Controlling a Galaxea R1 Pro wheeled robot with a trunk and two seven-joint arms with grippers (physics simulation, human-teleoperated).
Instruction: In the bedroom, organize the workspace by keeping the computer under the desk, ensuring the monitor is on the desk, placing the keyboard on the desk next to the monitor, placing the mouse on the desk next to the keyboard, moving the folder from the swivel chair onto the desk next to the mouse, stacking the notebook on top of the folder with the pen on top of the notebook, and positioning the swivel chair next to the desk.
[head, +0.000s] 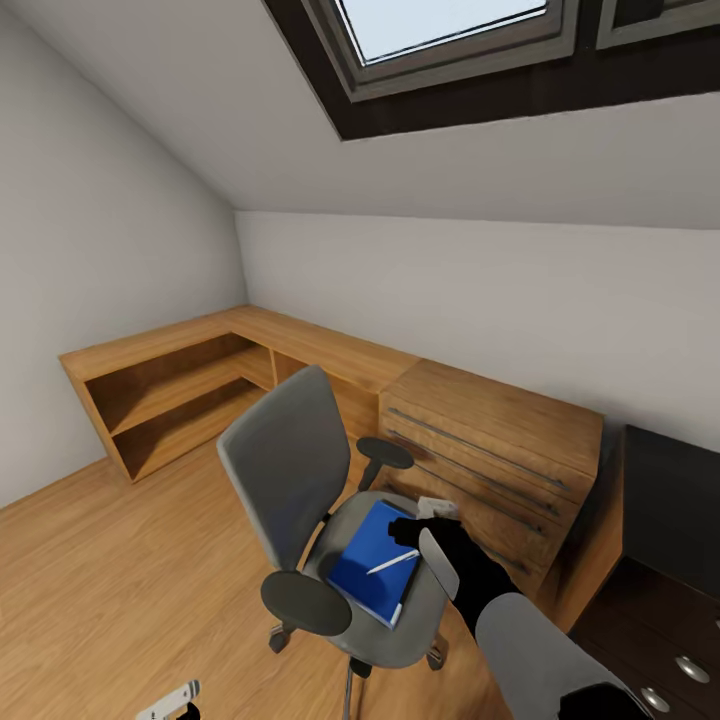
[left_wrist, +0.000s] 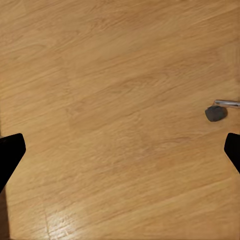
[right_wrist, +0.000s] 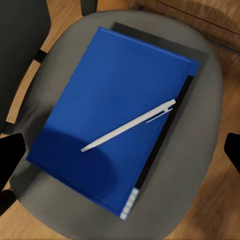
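Spread wide, my right claw (right_wrist: 120, 145) hangs over the pen (right_wrist: 129, 125), which lies slantwise on the folder (right_wrist: 100, 110) at the frame's centre; the folder's dark spine shows along one side. Both rest on the chair (head: 290, 460), so I judge the pen comes off first. Low at the picture's foot, my left claw (left_wrist: 120, 150) gapes above bare floor (left_wrist: 100, 75).

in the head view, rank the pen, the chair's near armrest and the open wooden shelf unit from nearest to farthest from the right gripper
1. pen: on the folder, just beside the right gripper.
2. near armrest: at the seat's front-left edge.
3. open shelf unit: against the far left wall.
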